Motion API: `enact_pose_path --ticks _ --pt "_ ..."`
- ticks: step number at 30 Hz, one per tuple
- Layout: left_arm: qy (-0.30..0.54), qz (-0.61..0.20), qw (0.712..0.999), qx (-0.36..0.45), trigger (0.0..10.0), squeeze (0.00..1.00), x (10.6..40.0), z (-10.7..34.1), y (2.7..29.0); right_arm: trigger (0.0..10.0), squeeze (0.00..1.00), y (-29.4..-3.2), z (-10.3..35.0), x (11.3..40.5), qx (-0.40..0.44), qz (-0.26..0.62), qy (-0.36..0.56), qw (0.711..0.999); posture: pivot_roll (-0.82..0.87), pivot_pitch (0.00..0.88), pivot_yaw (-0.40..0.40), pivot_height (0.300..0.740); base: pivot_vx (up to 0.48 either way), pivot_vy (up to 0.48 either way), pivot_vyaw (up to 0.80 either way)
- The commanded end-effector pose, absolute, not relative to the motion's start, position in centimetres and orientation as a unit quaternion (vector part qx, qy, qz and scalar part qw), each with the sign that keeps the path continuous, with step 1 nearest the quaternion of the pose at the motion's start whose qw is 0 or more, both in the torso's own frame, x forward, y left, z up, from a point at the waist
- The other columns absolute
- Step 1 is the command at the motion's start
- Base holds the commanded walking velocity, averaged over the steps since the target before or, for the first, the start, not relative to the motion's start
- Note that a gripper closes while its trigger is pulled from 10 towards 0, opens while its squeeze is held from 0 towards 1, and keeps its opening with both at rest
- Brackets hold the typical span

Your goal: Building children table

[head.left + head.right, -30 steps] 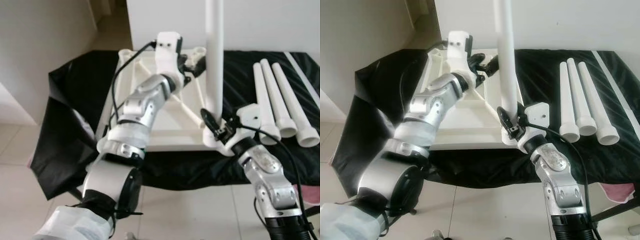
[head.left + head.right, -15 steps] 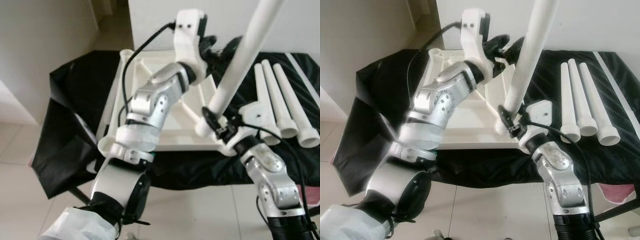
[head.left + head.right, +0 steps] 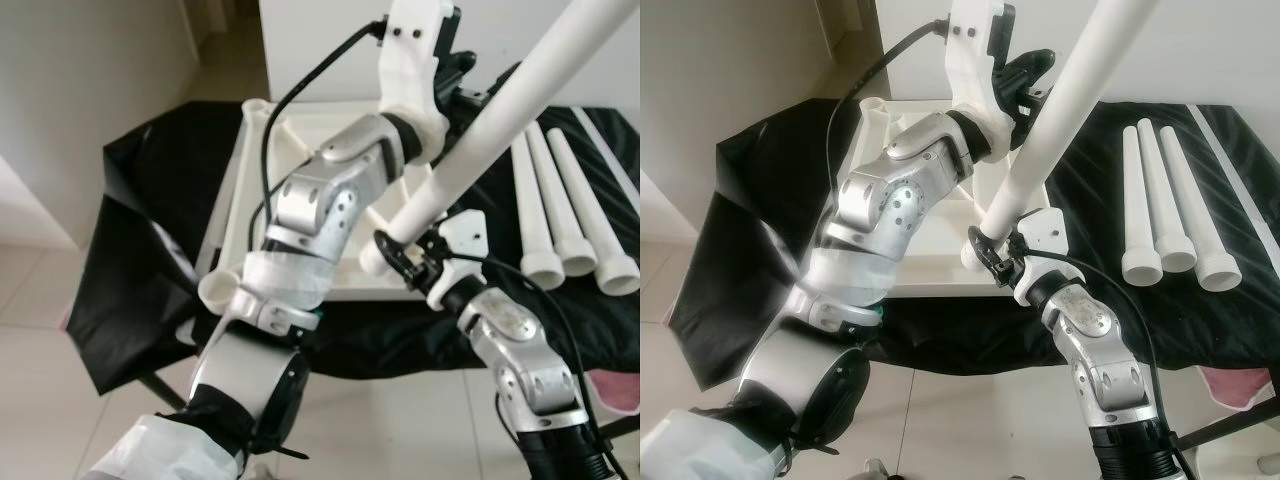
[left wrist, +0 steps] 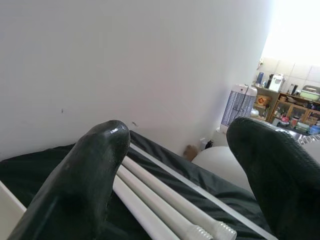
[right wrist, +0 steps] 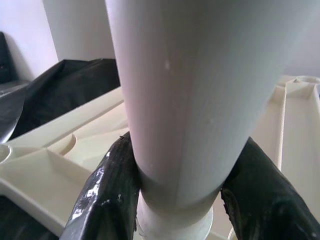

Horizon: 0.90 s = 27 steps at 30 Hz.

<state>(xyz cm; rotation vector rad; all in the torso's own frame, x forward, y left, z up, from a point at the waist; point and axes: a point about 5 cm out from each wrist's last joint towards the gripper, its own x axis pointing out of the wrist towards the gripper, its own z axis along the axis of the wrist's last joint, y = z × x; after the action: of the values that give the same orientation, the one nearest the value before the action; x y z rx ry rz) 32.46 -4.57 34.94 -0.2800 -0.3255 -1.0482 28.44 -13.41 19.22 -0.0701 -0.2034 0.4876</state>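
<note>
Right hand (image 3: 992, 252) pinches the white table leg (image 3: 1060, 118) near its foot end, over the near edge of the upturned tabletop (image 3: 300, 175) on the black-draped worktop (image 3: 150, 200). Leg tilts hard up and to the right. Left hand (image 3: 470, 90) sits spread by the upper shaft, not gripping. Three spare legs (image 3: 560, 215) lie at the worktop's right. My call: bring the leg vertical over the corner socket, left hand steadying, before pushing down.

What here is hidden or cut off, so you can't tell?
- Table leg: its upper end leaves the top edge of both eye views.
- Upturned tabletop: the left arm covers its middle.
- Left gripper: behind the leg, contact unclear.
- Right gripper: the leg's end hides any socket beneath.
</note>
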Motion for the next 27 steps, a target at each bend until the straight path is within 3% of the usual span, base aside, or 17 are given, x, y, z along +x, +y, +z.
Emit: enact_pose_path --ticks 1,3,4,5,7,8,9,16,17,18,19,23,27 --pt "-0.166 -0.517 0.831 -0.118 10.0 0.0 32.5 35.1 -4.7 10.0 0.0 -13.7 20.2 28.6 -0.032 0.23 -0.118 0.965 -0.06 0.03 0.015 0.74 0.0 0.0 0.0" --pt "-0.174 -0.463 0.862 -0.109 10.0 0.0 33.9 35.1 -3.6 9.7 0.0 -14.0 20.7 28.6 -0.026 0.22 -0.125 0.967 -0.06 0.031 0.014 0.74 0.0 0.0 0.0" --pt "-0.174 -0.463 0.862 -0.109 10.0 0.0 33.9 35.1 -3.6 9.7 0.0 -14.0 20.7 28.6 -0.026 0.22 -0.125 0.967 -0.06 0.031 0.014 0.74 0.0 0.0 0.0" --pt "-0.176 -0.431 0.878 -0.114 10.0 0.0 34.8 35.1 -2.8 0.7 0.0 -14.2 20.9 28.6 -0.021 0.214 -0.13 0.968 -0.06 0.033 0.014 0.74 0.0 0.0 0.0" --pt "-0.176 -0.412 0.886 -0.119 10.0 0.0 35.4 35.0 -2.3 0.7 0.0 -14.4 21.0 28.6 -0.018 0.21 -0.133 0.968 -0.06 0.033 0.014 0.74 0.0 0.0 0.0" --pt "-0.168 -0.384 0.897 -0.138 10.0 0.0 36.2 34.8 -1.3 0.0 0.0 -14.5 21.3 28.6 -0.011 0.205 -0.139 0.969 -0.06 0.042 0.016 0.74 0.0 0.0 0.0" --pt "-0.16 -0.346 0.912 -0.15 10.0 0.0 37.2 34.3 -0.2 0.0 0.0 -14.8 21.6 28.6 0.001 0.195 -0.146 0.97 -0.06 0.043 0.016 0.74 0.0 0.0 0.0" --pt "-0.144 -0.295 0.929 -0.169 10.0 0.0 38.4 33.2 1.5 0.1 0.0 -15.5 22.0 28.7 0.013 0.172 -0.155 0.973 -0.07 0.049 0.018 0.74 0.0 0.0 0.0" --pt "-0.138 -0.282 0.935 -0.167 10.0 0.0 38.7 32.4 2.2 1.1 0.0 -15.8 22.2 28.7 0.013 0.156 -0.158 0.975 -0.07 0.052 0.022 0.74 0.0 0.0 0.0" --pt "-0.138 -0.282 0.935 -0.167 10.0 0.0 38.7 32.4 2.2 1.1 0.0 -15.8 22.2 28.7 0.013 0.156 -0.158 0.975 -0.07 0.052 0.022 0.74 0.0 0.0 0.0" --pt "-0.133 -0.28 0.937 -0.162 10.0 0.0 38.7 31.5 2.5 10.0 0.0 -16.3 22.4 28.7 0.001 0.134 -0.162 0.978 -0.08 0.054 0.024 0.74 0.0 0.0 0.0" --pt "-0.13 -0.31 0.933 -0.127 10.0 0.0 38.0 29.4 2.2 10.0 0.0 -17.0 22.6 28.6 -0.013 0.085 -0.17 0.982 -0.08 0.059 0.03 0.74 0.0 0.0 0.0" --pt "-0.126 -0.425 0.894 -0.062 10.0 0.0 35.1 25.6 0.6 10.0 0.0 -18.3 21.8 28.7 -0.026 -0.027 -0.137 0.99 -0.09 0.065 0.036 0.74 0.0 0.0 0.0"
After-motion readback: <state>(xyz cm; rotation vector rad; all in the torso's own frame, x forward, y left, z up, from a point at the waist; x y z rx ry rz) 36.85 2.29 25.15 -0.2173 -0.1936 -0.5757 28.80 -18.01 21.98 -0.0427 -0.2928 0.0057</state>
